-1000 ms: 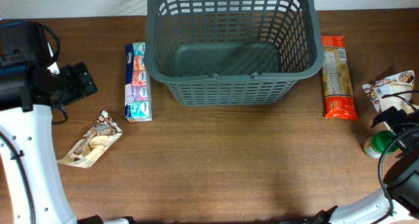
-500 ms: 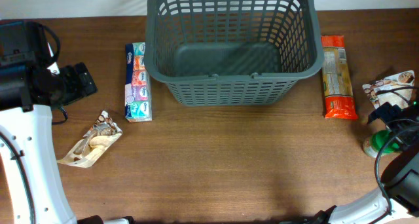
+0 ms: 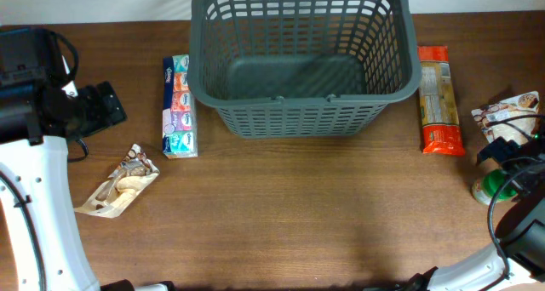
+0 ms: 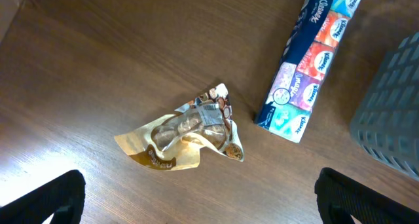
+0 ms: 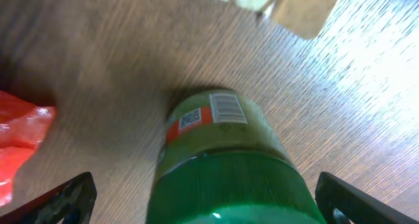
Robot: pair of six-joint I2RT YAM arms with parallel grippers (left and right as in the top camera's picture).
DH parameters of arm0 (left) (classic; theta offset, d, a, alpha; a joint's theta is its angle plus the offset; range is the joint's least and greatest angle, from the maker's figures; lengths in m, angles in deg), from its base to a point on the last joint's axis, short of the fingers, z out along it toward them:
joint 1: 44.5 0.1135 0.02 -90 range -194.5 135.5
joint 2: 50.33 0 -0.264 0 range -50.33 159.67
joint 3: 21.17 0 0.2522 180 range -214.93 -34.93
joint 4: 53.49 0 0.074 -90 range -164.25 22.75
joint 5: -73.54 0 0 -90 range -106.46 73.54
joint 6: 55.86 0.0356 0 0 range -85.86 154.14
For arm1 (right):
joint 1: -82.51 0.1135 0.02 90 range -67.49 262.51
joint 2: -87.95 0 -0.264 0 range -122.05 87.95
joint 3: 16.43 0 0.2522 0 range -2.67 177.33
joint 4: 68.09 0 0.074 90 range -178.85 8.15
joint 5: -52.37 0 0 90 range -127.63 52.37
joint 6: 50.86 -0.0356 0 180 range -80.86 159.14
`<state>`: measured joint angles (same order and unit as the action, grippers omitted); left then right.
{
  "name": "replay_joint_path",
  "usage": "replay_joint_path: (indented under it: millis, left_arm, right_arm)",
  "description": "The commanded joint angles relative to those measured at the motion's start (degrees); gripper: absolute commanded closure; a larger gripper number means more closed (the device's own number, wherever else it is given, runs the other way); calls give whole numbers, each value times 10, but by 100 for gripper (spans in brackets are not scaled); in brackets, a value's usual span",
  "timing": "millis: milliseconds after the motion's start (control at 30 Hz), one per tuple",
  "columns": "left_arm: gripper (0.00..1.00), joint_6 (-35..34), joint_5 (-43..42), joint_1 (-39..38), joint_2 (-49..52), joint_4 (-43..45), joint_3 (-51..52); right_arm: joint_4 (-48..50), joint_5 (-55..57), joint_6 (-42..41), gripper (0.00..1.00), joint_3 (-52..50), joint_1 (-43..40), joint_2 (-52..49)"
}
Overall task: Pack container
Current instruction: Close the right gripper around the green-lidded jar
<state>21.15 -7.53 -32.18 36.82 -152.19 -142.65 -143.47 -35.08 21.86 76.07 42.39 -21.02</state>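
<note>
Dark grey slotted basket (image 3: 298, 116) upright at the back middle of the wooden table (image 3: 289, 223), far rim clipped by the overhead frame's top edge. Kleenex tissue multipack (image 3: 179, 106) just beside its left wall; touching or not, impossible to tell. Crumpled tan snack pouch (image 3: 119, 189) nearer the front left, contents hard to make out. Orange-red packet (image 3: 440, 99) right of the basket, print too small to read. White pouch (image 3: 511, 116) cut off at the right edge.

Left gripper (image 4: 200, 198) spread wide, holding nothing, only dark fingertips in the wrist view's bottom corners. Right gripper (image 5: 209, 201) likewise wide apart, above a green-lidded jar (image 5: 222, 145), blurred, lid cropped; no contact visible.
</note>
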Motion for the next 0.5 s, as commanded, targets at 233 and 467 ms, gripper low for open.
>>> replay_joint_path:
  millis: [233,467]
  left_arm:
    - [0,7,-3,2,-5,-6,1]
    - [0,7,-3,2,-5,-8,1]
  right_arm:
    - [45,11,10,1,-51,3,-3]
    - [62,7,25,1,-52,3,-3]
